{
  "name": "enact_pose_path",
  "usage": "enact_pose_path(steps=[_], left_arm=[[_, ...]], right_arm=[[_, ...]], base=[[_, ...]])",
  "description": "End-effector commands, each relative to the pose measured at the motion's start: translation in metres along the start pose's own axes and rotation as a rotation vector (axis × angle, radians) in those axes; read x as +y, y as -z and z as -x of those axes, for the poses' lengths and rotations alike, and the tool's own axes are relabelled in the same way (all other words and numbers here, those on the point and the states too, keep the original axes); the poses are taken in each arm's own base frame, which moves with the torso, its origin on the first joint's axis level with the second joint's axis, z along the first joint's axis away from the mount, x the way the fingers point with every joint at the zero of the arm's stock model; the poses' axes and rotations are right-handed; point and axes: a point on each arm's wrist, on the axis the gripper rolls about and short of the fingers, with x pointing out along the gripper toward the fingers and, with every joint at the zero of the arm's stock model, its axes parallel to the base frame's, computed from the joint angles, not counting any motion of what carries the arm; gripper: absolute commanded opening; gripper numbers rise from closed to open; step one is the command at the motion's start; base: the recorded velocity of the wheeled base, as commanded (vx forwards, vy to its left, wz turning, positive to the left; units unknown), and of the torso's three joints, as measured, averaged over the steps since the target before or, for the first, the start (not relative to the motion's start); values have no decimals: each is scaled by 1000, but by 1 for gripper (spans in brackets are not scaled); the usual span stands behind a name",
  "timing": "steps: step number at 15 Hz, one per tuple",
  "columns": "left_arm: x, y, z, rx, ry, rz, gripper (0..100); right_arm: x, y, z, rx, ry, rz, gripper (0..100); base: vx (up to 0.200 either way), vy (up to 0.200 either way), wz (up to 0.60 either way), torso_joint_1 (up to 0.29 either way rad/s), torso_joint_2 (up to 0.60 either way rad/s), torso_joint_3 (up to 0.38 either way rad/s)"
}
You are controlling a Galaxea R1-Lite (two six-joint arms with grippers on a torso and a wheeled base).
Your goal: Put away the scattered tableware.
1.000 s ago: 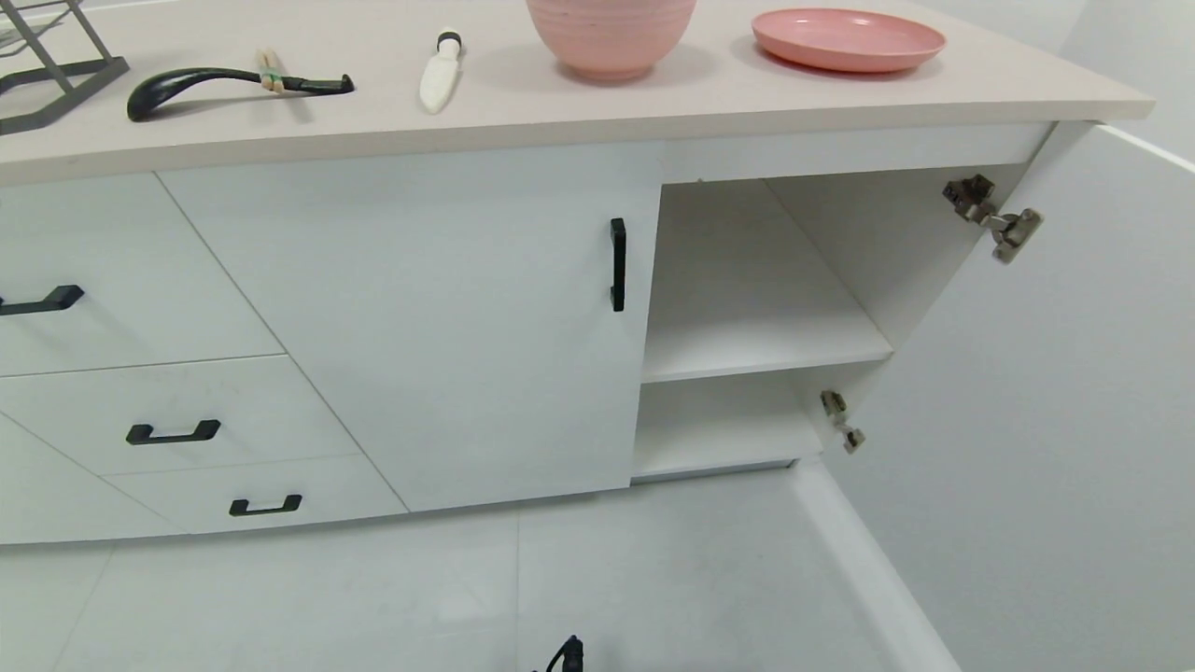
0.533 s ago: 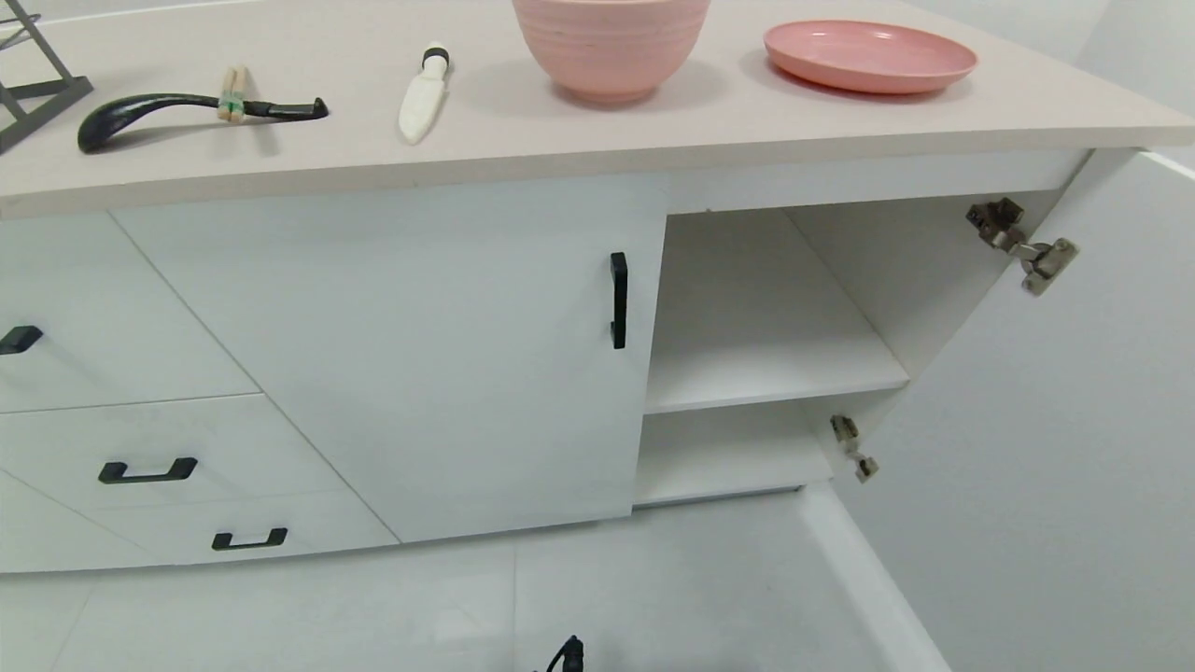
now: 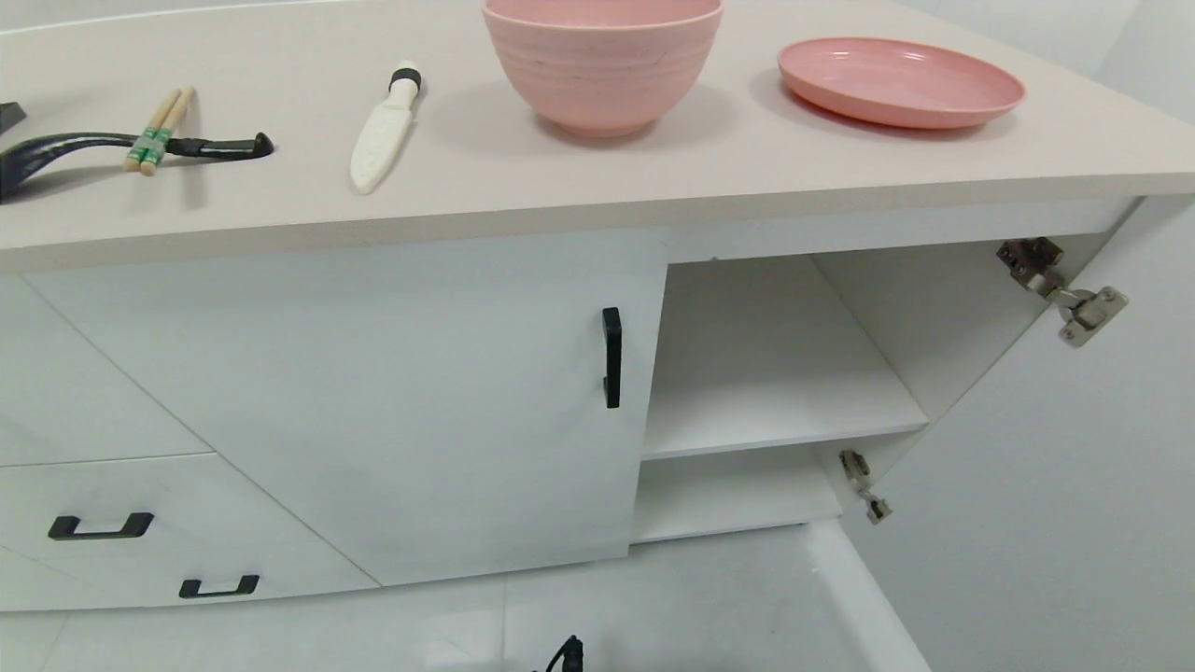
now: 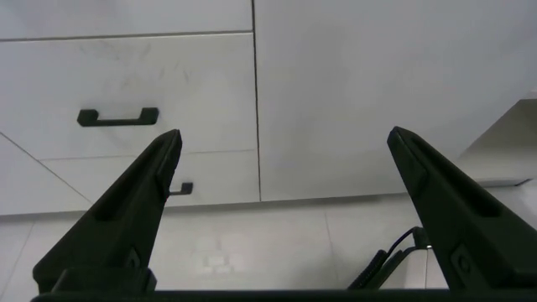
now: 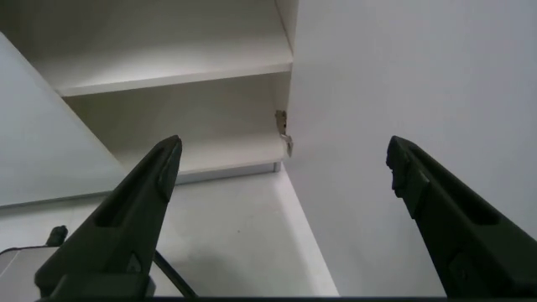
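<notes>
Tableware is seen set out in a row on the countertop [image 3: 747,159]: from left to right, a ladle [image 3: 224,147] with chopsticks [image 3: 159,131] laid across its handle, a knife [image 3: 383,131], a bowl [image 3: 602,65] and, farthest right, a plate [image 3: 901,82]. Beneath the counter, drawers [image 3: 103,485] are placed at the left, a shut cabinet door [image 3: 373,392] in the middle and a compartment [image 3: 747,327] at the right, divided by a shelf [image 3: 775,411]. The opened door [image 3: 1074,485] is swung out to its right.

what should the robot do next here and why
Probably raise the right tool, open and low by the open cupboard, toward the pink plate on the countertop: it lies just above that cupboard, whose shelf could take it.
</notes>
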Motion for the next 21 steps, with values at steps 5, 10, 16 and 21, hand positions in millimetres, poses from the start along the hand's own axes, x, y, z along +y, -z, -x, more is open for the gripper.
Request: enact_pose_path(steps=[5, 10, 16, 21], left_arm=[[0, 0, 0, 1, 0, 0, 100], [0, 0, 0, 1, -2, 3, 100], [0, 0, 0, 1, -2, 2, 100], [0, 0, 0, 1, 0, 3, 100]], right_arm=[[0, 0, 0, 3, -1, 0, 100], [0, 0, 0, 3, -3, 0, 100], [0, 0, 0, 3, 5, 1, 100], [0, 0, 0, 3, 5, 1, 100]], base=[[0, 0, 0, 0, 0, 0], [0, 0, -120, 0, 0, 0], [0, 0, -100, 0, -1, 0], [0, 0, 0, 198, -85, -74]])
